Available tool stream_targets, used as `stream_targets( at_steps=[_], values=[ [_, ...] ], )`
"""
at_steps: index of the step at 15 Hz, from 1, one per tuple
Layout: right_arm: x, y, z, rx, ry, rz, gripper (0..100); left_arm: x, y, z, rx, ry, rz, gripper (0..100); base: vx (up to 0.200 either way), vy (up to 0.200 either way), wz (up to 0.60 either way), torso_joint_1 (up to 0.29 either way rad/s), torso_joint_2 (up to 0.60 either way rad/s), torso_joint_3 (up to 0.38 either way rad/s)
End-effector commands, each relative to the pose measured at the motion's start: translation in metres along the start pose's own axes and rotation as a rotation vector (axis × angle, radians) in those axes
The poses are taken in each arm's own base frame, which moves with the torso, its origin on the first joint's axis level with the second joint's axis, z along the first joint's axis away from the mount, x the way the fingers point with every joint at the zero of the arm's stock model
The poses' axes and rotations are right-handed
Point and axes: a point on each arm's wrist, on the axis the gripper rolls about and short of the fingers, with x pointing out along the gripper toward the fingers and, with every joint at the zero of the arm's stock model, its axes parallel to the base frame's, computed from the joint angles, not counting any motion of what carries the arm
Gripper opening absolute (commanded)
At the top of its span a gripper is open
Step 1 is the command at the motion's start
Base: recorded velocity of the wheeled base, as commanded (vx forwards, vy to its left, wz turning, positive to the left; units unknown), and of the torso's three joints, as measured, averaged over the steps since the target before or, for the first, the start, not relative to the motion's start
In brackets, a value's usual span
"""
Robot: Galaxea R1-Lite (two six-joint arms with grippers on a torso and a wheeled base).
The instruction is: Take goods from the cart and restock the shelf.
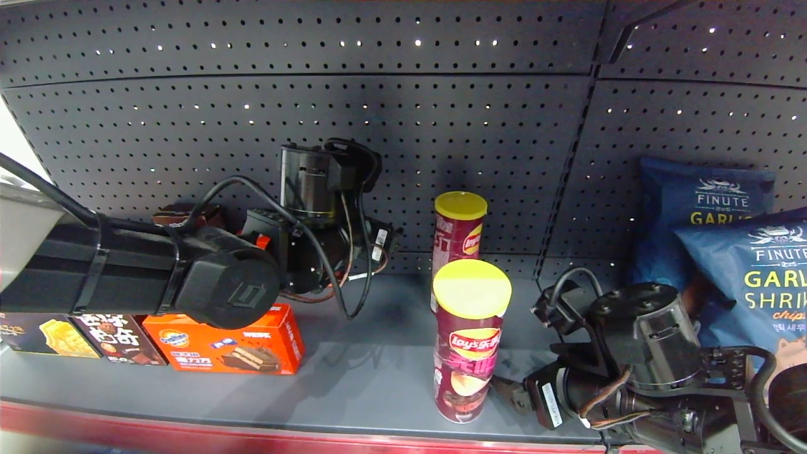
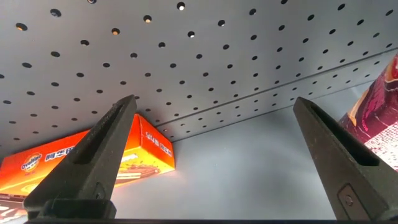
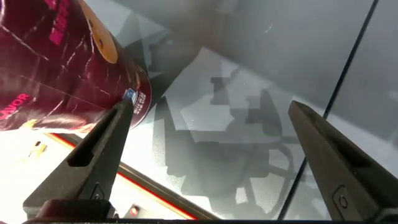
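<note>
Two maroon chip cans with yellow lids stand mid-shelf, one at the front (image 1: 470, 340) and one behind it (image 1: 458, 233). My right gripper (image 3: 209, 107) is open and low over the shelf board, just right of the front can's base (image 3: 68, 56); one finger (image 3: 106, 143) is close beside the can, and nothing is between the fingers. My left gripper (image 2: 214, 106) is open and empty near the pegboard back. The orange snack box (image 2: 149, 149) lies past one of its fingers and a chip can (image 2: 379, 118) past the other.
The orange box (image 1: 227, 347) lies in a row with two darker boxes (image 1: 82, 337) at the shelf's front left. Blue snack bags (image 1: 744, 252) lean at the right. Bare grey shelf board (image 1: 365, 366) lies between boxes and cans, with a red front lip (image 1: 189, 432).
</note>
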Motion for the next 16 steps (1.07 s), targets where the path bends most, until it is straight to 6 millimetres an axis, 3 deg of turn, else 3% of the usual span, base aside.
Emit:
stream_targets(
  at_steps=[1, 5, 7, 10, 13, 16],
  values=[
    [0.002, 0.001, 0.0, -0.001, 0.003, -0.001, 100, 0.0, 0.0, 0.0, 0.0, 0.0, 0.001, 100, 0.0, 0.0, 0.0, 0.0, 0.0, 0.0],
    [0.001, 0.001, -0.001, -0.003, 0.006, 0.0, 100, 0.0, 0.0, 0.0, -0.002, 0.0, 0.001, 100, 0.0, 0.0, 0.0, 0.0, 0.0, 0.0],
    [-0.012, -0.005, 0.0, 0.017, -0.025, -0.005, 100, -0.003, 0.0, 0.002, -0.003, -0.007, -0.001, 100, 0.0, 0.0, 0.0, 0.0, 0.0, 0.0],
    [-0.038, -0.02, 0.011, 0.069, -0.118, -0.02, 100, -0.02, 0.009, 0.022, -0.028, -0.071, 0.008, 100, 0.0, 0.0, 0.0, 0.0, 0.0, 0.0],
    [-0.078, -0.035, 0.016, 0.12, -0.241, -0.016, 100, -0.058, 0.028, 0.039, -0.071, -0.19, 0.021, 100, 0.0, 0.0, 0.0, 0.0, 0.0, 0.0],
    [-0.117, -0.048, -0.011, 0.122, -0.314, -0.016, 100, -0.121, 0.049, 0.018, -0.068, -0.228, 0.003, 100, 0.0, 0.0, 0.0, 0.0, 0.0, 0.0]
  ],
)
